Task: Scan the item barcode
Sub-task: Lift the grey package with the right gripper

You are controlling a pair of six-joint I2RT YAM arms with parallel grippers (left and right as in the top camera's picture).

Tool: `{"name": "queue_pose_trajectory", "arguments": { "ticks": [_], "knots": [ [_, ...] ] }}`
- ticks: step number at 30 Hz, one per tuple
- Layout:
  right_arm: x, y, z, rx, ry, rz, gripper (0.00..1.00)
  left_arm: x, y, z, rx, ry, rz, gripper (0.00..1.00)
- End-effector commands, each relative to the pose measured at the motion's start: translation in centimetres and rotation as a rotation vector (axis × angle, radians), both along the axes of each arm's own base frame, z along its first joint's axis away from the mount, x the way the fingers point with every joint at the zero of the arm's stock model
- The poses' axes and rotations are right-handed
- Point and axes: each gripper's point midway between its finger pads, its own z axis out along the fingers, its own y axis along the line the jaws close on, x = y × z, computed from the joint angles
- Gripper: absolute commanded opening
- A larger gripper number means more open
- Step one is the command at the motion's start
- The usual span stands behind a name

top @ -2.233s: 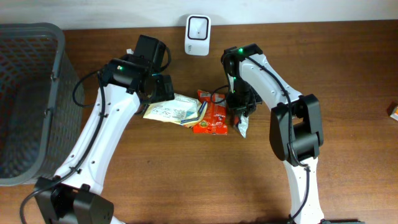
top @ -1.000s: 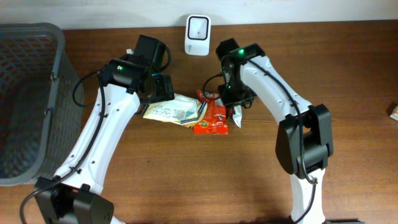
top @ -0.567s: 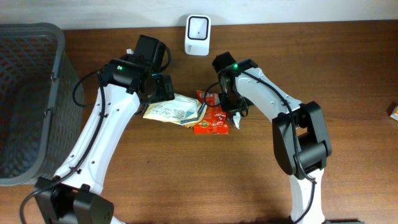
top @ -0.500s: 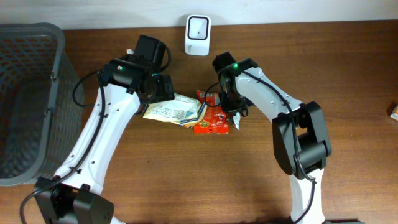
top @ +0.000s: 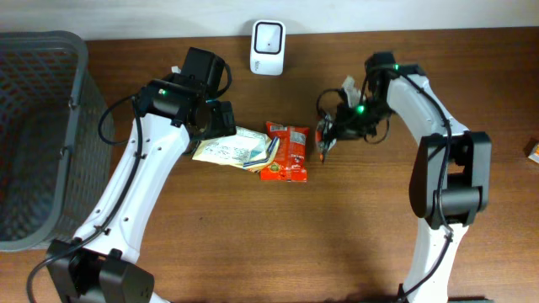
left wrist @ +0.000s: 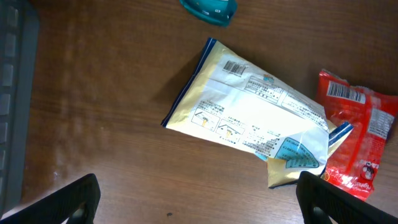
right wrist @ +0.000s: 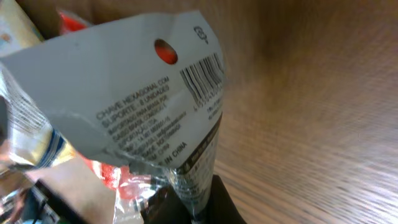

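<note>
A small clear packet with a grey card header [right wrist: 124, 99] and a printed barcode [right wrist: 202, 78] is pinched at its lower end by my right gripper [right wrist: 189, 202], which is shut on it. Overhead, that gripper [top: 333, 130] holds the packet [top: 323, 145] just above the table, right of a red snack packet [top: 285, 151]. A yellow-and-white packet [top: 232, 150] lies beside the red one, barcode side up [left wrist: 249, 118]. My left gripper [left wrist: 199, 208] hovers open over it, fingers wide apart. The white scanner [top: 268, 36] stands at the table's back edge.
A grey mesh basket [top: 34, 135] fills the left side of the table. A small orange box [top: 533, 150] sits at the far right edge. A teal object [left wrist: 209, 7] shows at the top of the left wrist view.
My right gripper closed on the small packet next to the red packet, then moved toward the back of the table and lifted it off the pile. The left arm has not moved.
</note>
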Motion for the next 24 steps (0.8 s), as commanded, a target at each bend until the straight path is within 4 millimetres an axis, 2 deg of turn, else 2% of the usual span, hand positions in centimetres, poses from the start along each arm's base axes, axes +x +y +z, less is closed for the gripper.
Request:
{"name": "queue_pose_trajectory", "arguments": {
  "ticks": [1,3,4,5,6,8,10,12,15,17,18,19,22,24],
  "knots": [
    [-1.5,-0.5,-1.9,0.082,0.054,-0.035,0.06,0.0,0.1,0.0,0.004,-0.001,0.011,0.99],
    [-1.8,-3.8,-3.5,-0.027,0.096,-0.108,0.09,0.0,0.1,0.0,0.004,-0.001,0.011,0.99],
    [-1.9,-5.2,-3.9,-0.077,0.099,-0.124,0.19,0.0,0.1,0.0,0.004,-0.001,0.011,0.99],
    [-1.9,-6.6,-4.3,-0.126,0.103,-0.138,0.43,0.0,0.1,0.0,0.004,-0.002,0.011,0.99],
    [-2.1,-8.1,-4.6,-0.19,0.11,-0.149,0.49,0.0,0.1,0.0,0.004,-0.001,0.011,0.99],
    [-2.4,-11.1,-4.4,-0.311,0.135,-0.165,0.52,0.0,0.1,0.0,0.004,-0.002,0.011,0.99],
    [-2.2,-12.0,-2.6,-0.347,0.15,-0.168,0.52,0.0,0.1,0.0,0.004,-0.002,0.011,0.99],
    [-1.6,-11.6,1.0,-0.341,0.154,-0.158,0.52,0.0,0.1,0.0,0.004,-0.001,0.011,0.99],
    [-1.3,-9.2,3.7,-0.343,0.132,-0.096,0.53,0.0,0.1,0.0,0.004,-0.001,0.011,0.99],
    [-1.2,-6.5,3.8,-0.347,0.107,-0.033,0.56,0.0,0.1,0.0,0.004,-0.002,0.011,0.99],
    [-1.2,-4.7,3.2,-0.357,0.088,0.014,0.57,0.0,0.1,0.0,0.004,-0.001,0.011,0.99],
    [-1.1,-3.7,2.6,-0.392,0.07,0.039,0.57,0.0,0.1,0.0,0.004,-0.002,0.011,0.99],
    [-1.2,-3.7,1.0,-0.577,0.08,-0.066,0.54,0.0,0.1,0.0,0.004,-0.001,0.011,0.99],
    [-1.3,-2.4,0.0,-0.562,0.074,-0.065,0.5,0.0,0.1,0.0,0.004,-0.002,0.011,0.99]
  ]
}}
